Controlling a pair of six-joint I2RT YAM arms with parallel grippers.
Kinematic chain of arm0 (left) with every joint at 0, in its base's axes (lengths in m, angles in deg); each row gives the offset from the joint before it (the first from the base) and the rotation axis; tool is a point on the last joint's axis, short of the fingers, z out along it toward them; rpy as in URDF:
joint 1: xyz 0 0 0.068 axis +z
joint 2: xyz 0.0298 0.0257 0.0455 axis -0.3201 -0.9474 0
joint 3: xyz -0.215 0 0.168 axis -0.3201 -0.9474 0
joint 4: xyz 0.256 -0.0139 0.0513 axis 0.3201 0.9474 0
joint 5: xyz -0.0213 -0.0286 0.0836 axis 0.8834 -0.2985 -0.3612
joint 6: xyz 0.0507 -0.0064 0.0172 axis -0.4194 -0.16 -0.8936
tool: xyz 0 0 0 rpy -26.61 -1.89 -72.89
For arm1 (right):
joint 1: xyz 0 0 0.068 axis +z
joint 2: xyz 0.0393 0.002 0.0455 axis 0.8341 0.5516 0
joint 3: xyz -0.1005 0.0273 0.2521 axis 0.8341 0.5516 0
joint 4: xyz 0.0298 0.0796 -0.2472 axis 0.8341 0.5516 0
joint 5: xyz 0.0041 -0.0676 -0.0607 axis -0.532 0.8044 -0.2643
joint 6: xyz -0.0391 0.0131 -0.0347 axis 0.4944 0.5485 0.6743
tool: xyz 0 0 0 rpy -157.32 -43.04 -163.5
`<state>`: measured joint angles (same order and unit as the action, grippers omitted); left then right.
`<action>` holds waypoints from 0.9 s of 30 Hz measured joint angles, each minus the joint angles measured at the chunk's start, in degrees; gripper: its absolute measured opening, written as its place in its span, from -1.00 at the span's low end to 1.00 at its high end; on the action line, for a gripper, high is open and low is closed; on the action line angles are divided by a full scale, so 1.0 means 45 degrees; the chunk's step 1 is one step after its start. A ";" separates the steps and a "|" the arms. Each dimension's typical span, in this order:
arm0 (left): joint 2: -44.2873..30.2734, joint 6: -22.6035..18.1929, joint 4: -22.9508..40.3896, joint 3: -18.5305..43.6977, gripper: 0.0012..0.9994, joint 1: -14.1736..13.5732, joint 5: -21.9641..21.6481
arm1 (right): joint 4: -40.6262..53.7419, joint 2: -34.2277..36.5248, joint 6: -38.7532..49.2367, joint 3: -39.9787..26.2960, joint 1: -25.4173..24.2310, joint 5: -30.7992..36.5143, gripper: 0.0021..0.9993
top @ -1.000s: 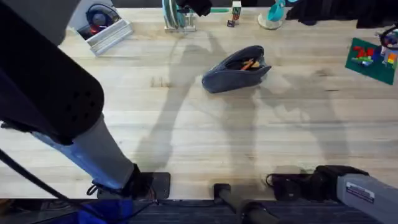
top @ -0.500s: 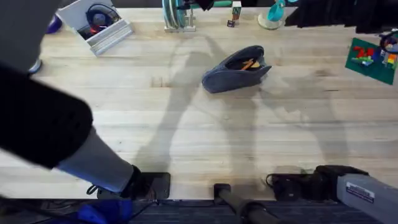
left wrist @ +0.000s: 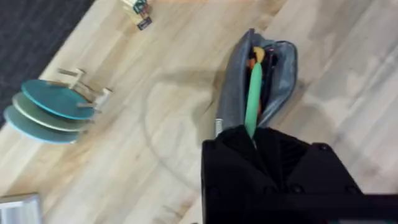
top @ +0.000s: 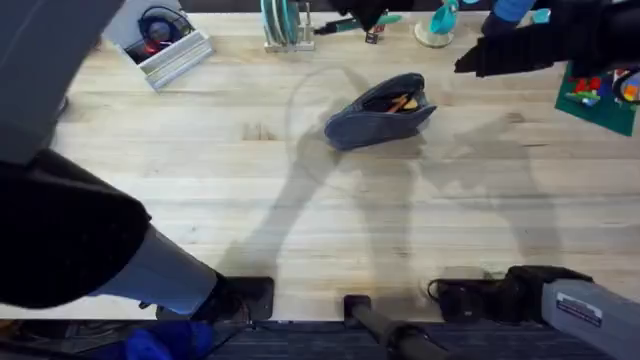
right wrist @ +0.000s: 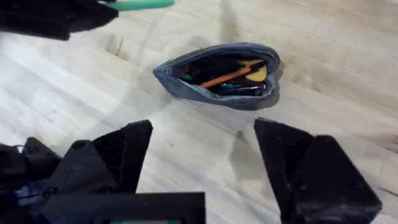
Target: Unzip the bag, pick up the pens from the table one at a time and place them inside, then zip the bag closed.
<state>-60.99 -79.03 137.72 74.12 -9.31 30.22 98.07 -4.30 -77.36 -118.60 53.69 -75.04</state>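
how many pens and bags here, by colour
orange pen: 1, lying inside the open bag
green pen: 1, held by the left gripper above the bag
grey-blue bag: 1, unzipped on the table
total: 3

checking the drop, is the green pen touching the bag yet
Apart. In the right wrist view the green pen, held in the left gripper, sits clear of the bag with bare table between.

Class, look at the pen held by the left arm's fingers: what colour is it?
Light green; the pen shows best in the left wrist view, above the open bag.
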 joint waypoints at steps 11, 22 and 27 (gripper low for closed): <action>0.0000 0.0827 0.0005 0.0000 -0.92 -0.1552 -0.0036 | 0.0282 0.0000 0.0996 0.0000 0.0000 0.0003 0.99; 0.0002 0.0915 -0.0020 0.0000 -0.92 -0.1764 0.0069 | 0.0282 0.0000 0.1297 0.0000 0.0000 0.0003 0.99; -0.0015 0.0920 -0.0526 0.0000 -0.92 -0.1764 0.0292 | 0.0282 0.0000 0.1297 0.0000 0.0000 0.0003 0.99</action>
<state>-61.06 -74.90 135.35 74.12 -17.25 31.53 99.33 -4.30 -71.52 -118.60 53.69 -75.02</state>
